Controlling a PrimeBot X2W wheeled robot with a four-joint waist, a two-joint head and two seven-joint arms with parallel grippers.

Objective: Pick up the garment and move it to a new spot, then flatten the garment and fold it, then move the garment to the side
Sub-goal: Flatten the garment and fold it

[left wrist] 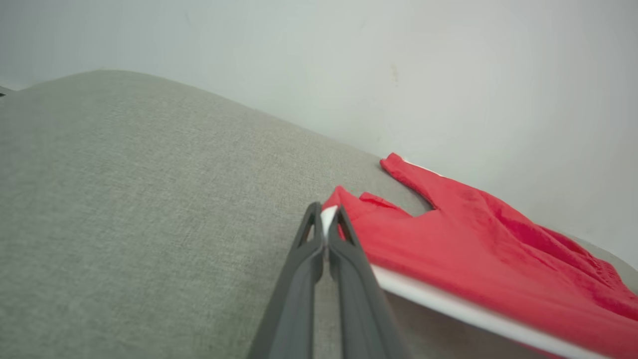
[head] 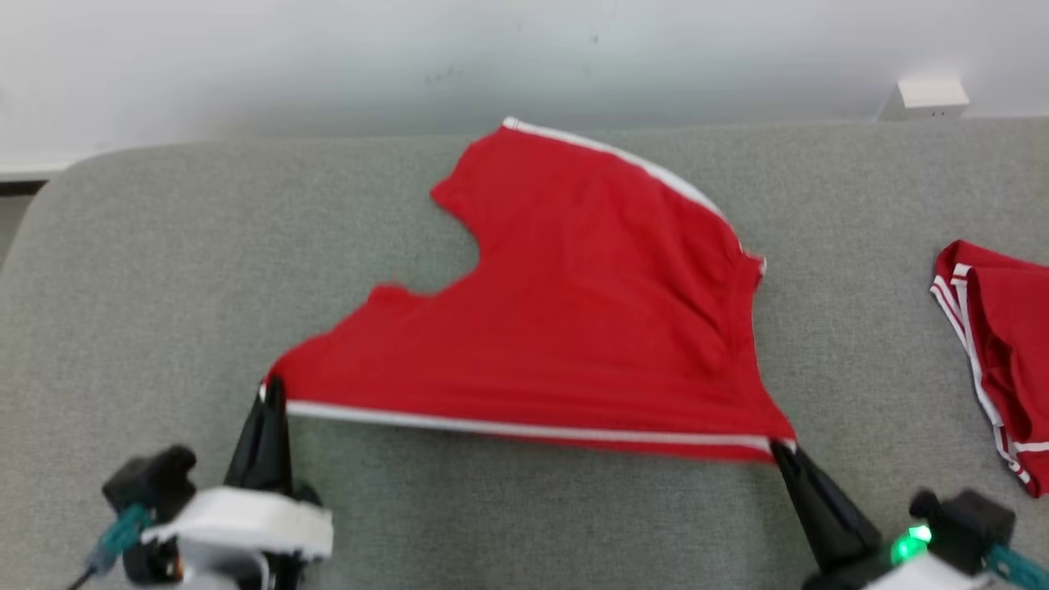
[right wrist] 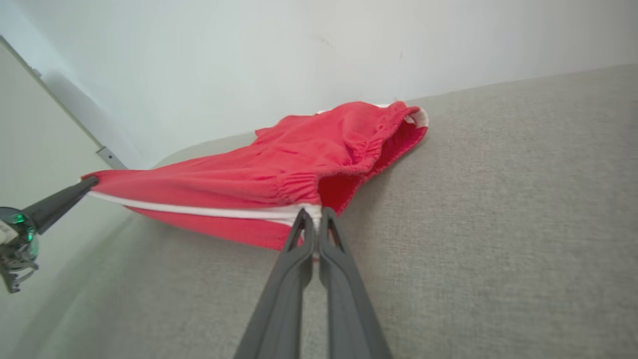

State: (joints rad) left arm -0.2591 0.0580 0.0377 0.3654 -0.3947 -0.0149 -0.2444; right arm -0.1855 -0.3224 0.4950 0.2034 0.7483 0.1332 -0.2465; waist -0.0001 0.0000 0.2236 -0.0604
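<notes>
Grey fabric cushion (head: 147, 246) against white wall (head: 246, 57). Left gripper (head: 274, 392), fingers pinched together, clamps left end of white-striped edge of red garment (head: 574, 328). Garment spread mid-cushion, near edge taut and raised off fabric, far corner near wall. Right gripper (head: 778, 449), likewise closed tight, grips stripe's right end. Second red white-trimmed garment (head: 996, 344) lies apart, far right; small white box (head: 930, 97) on wall above.

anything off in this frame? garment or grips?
Nothing damaged. The red garment sits askew: left tool and right tool pinch its white-striped near edge taut, while the far part lies rumpled on the grey cushion. A second red garment sits bunched at the right edge.
</notes>
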